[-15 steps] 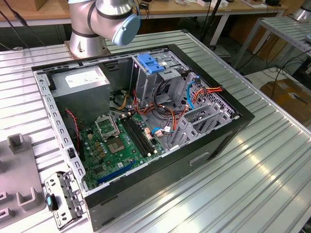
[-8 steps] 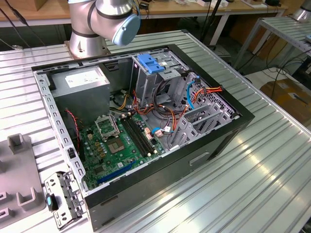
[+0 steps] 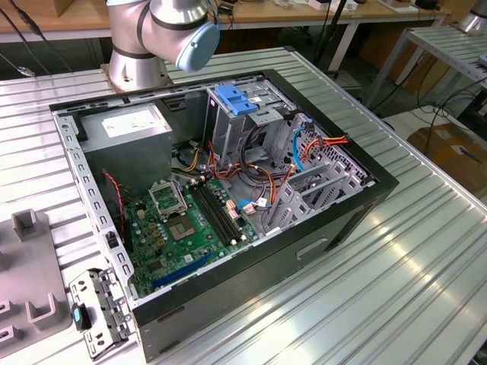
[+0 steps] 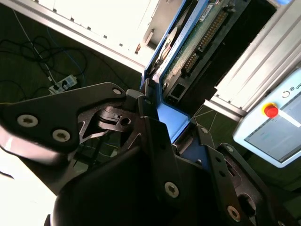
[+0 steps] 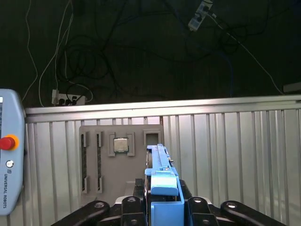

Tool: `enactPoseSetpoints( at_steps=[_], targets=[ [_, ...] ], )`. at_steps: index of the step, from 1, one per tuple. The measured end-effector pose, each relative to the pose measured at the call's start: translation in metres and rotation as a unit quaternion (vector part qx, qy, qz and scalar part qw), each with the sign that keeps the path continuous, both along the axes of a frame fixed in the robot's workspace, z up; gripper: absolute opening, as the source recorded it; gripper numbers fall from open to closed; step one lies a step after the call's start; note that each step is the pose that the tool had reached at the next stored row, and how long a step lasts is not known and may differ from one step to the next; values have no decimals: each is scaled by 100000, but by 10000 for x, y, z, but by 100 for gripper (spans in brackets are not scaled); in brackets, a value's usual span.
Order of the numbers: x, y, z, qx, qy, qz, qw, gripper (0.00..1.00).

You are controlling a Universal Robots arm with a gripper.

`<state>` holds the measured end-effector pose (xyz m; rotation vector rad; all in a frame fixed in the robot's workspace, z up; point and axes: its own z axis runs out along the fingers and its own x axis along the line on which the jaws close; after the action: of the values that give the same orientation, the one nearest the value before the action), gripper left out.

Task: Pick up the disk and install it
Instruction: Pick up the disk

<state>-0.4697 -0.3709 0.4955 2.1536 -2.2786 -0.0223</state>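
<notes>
Jaws: closed on the disk (image 4: pixel 188 44); a black finger (image 4: pixel 149 106) presses each side of its blue carrier rail.
Gripper: seen in both wrist views (image 4: pixel 170 121) (image 5: pixel 163 200); its body is cut off by the frame edges.
Disk, second wrist view: the green circuit-board face and a connector row are exposed; the far end runs out of frame.
Disk, first wrist view: seen edge-on (image 5: pixel 162 181), so the blue rail hides the dark body.
Grey fixture plate (image 5: pixel 94 141): lies on the ribbed table beyond the disk; a square pocket holds a processor chip (image 5: pixel 121 145), with two long slots beside it.
Teach pendant (image 5: pixel 9 179): cut off at the frame edge; its red button (image 5: pixel 8 142) is visible.
Arm (image 3: pixel 148 38): in the exterior view, the base joints stand behind the case; the upper links are cut off.
Computer case (image 3: pixel 373 194): lies open on the aluminium table (image 3: pixel 396 289).
Case contents: motherboard (image 3: pixel 190 228), power supply (image 3: pixel 125 125), grey drive cage (image 3: pixel 228 129) topped by a blue latch (image 3: pixel 234 100), orange and red cable bundles.
</notes>
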Motion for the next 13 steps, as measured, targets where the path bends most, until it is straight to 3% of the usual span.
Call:
enactPoseSetpoints(
  at_steps=[13],
  targets=[
    [34, 0, 7, 2, -5, 1, 100000, 37]
  ],
)
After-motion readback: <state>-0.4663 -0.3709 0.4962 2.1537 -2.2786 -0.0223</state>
